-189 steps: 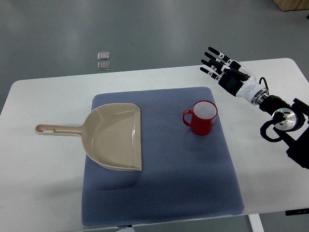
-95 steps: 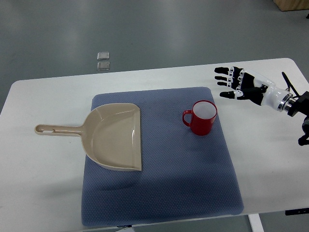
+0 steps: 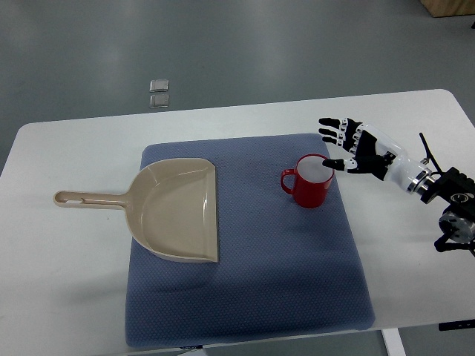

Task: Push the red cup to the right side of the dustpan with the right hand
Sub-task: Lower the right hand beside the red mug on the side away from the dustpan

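Note:
A red cup (image 3: 309,182) with a white inside stands upright on the blue mat (image 3: 245,297), its handle pointing left. A beige dustpan (image 3: 178,209) lies on the mat's left part, its handle reaching left onto the white table. My right hand (image 3: 343,144) comes in from the right edge with fingers spread and holds nothing. Its thumb tip is at the cup's right rim, and I cannot tell if it touches. The left arm is out of view.
The white table (image 3: 67,252) carries the mat. Its far edge runs behind the mat and its right edge lies past my right arm. Two small grey squares (image 3: 158,92) lie on the floor beyond the table.
My right hand has come down and left toward the cup, from well to its upper right to its right rim. The cup and dustpan have not moved.

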Controlling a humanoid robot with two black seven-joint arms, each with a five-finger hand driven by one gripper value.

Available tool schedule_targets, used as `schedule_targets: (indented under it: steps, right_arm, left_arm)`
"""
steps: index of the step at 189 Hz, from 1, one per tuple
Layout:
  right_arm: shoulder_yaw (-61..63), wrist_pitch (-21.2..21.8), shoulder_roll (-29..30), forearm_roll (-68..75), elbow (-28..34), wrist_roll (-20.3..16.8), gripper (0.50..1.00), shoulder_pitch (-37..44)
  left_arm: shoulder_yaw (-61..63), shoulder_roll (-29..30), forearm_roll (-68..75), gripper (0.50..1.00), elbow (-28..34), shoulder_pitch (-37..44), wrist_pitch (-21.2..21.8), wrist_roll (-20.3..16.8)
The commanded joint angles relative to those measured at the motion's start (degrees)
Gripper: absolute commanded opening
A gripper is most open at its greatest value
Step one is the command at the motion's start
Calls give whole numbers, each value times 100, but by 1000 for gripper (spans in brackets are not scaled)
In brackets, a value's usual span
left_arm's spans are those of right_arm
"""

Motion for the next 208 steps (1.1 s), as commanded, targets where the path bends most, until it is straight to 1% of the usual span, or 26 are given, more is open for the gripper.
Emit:
schedule_targets:
  steps: [1, 30, 54, 78, 116, 137, 208]
  right_arm:
    - [11, -79, 120, 0, -5, 89, 934, -63]
    - [29, -87, 181, 17, -5, 106, 934, -203]
    - [55, -96, 366, 17, -5, 115, 934, -326]
    - [38, -307, 410, 17, -5, 115, 934, -344]
    - [55, -360, 445, 9, -5, 124, 934, -370]
    - [3, -518, 445, 9, -14, 291, 934, -397]
    - [3, -544, 638, 9, -49, 317, 934, -432]
  left_arm:
    - [-1, 0, -1, 1000, 9, 1, -1, 1]
    - [-1, 0, -1, 1000, 9, 1, -1, 1]
    - [-1, 0, -1, 1000, 0, 18, -1, 1]
    - [-1, 0, -1, 1000, 0, 45, -1, 1]
    - [-18, 0, -1, 1000, 9, 62, -1, 1]
    - [-18, 0, -1, 1000, 9, 62, -1, 1]
    - [-18, 0, -1, 1000, 18, 62, -1, 1]
